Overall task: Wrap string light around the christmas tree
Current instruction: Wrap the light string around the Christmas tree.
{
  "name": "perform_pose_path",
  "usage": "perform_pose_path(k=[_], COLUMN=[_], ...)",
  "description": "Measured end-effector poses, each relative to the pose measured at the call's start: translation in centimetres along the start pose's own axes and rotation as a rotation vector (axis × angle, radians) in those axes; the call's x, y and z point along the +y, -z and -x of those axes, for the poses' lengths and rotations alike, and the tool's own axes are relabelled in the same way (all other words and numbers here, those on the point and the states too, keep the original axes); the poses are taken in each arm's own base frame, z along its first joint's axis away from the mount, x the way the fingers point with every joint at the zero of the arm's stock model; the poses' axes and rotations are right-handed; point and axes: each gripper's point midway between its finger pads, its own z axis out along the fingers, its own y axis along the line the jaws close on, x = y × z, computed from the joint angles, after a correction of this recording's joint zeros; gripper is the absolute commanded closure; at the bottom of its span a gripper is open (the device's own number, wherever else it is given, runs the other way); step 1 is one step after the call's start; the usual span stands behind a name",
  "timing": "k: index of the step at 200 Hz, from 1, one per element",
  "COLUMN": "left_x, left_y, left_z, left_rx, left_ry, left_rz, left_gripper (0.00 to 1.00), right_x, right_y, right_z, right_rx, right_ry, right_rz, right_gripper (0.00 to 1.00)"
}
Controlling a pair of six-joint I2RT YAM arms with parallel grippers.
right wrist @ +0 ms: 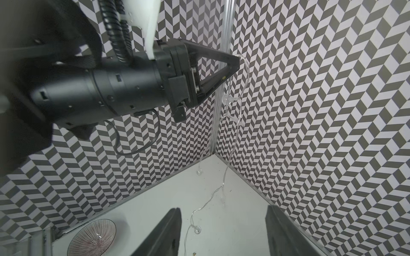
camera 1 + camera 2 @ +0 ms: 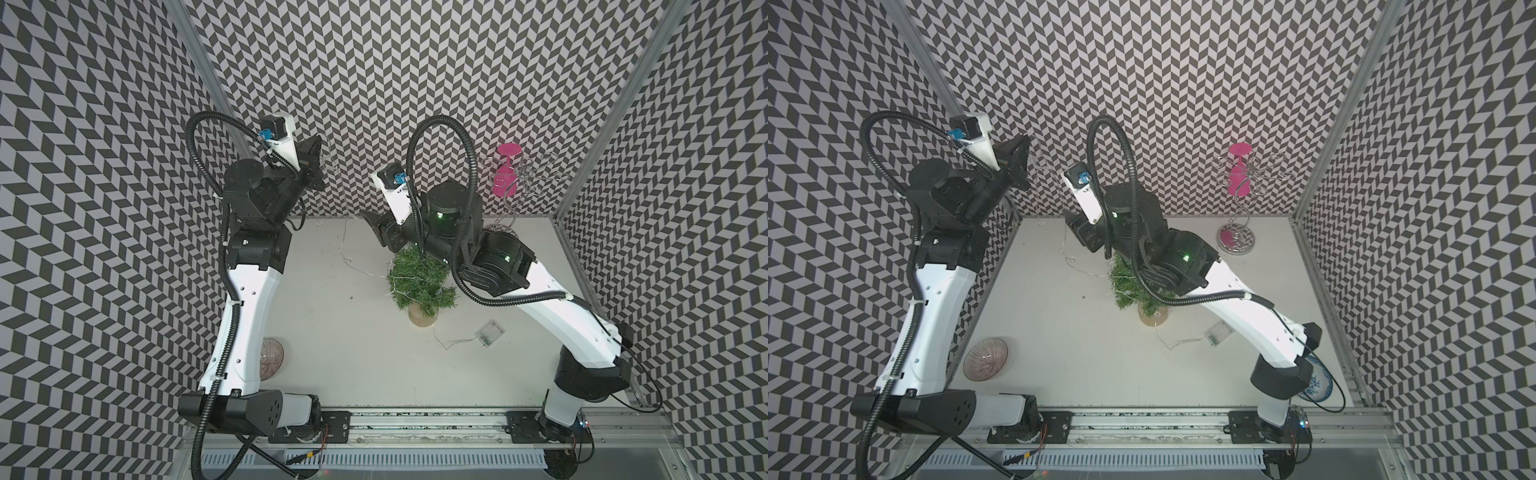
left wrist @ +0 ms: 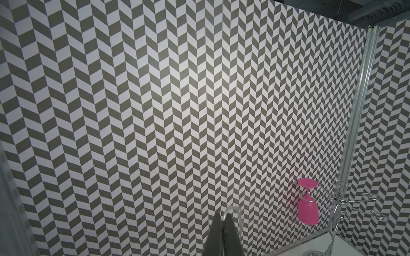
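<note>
Left tool (image 1: 237, 61) up high near back wall, clenched on string light (image 1: 225, 99). Thin wire pinched at very tip, so you risked slip. Right tool (image 1: 223, 210) hung over christmas tree (image 2: 419, 282), jaws apart, gripping nothing. Wire dropped to worktop (image 2: 332, 353), ran slack to tree, some lay on branches. Battery box (image 2: 490, 333) lay loose beside tree. Pull too hard: light tree could tip, or box drag. Your right arm sat close over branches; one sweep could knock tree or snag loop.
</note>
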Motion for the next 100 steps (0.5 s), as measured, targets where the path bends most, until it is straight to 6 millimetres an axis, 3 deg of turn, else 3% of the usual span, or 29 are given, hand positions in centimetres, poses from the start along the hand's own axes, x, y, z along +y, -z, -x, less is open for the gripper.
perform_pose_path(k=[25, 56, 78, 100], left_x=[0.2, -0.5, -2.3, -4.6], left_y=[-1.7, -4.0, -5.7, -7.3], left_z=[0.0, 0.6, 1.2, 1.4], left_rx=[0.004, -0.007, -0.029, -0.056], left_ry=[-0.030, -0.053, -0.072, -0.089], left_rz=[-0.015, -0.063, -0.122, -0.192], left_gripper=[1.00, 1.00, 1.00, 1.00], right_x=[-0.7, -2.6, -5.0, -7.7], right_y=[1.9, 6.2, 9.0, 10.3], right_z=[2.2, 6.5, 8.8, 8.8], right_rx=[-0.057, -0.182, -0.257, -0.276], right_ry=[-0.023, -0.043, -0.046, -0.042], right_rz=[-0.002, -0.032, -0.081, -0.152], right_gripper=[0.29, 0.26, 0.26, 0.25])
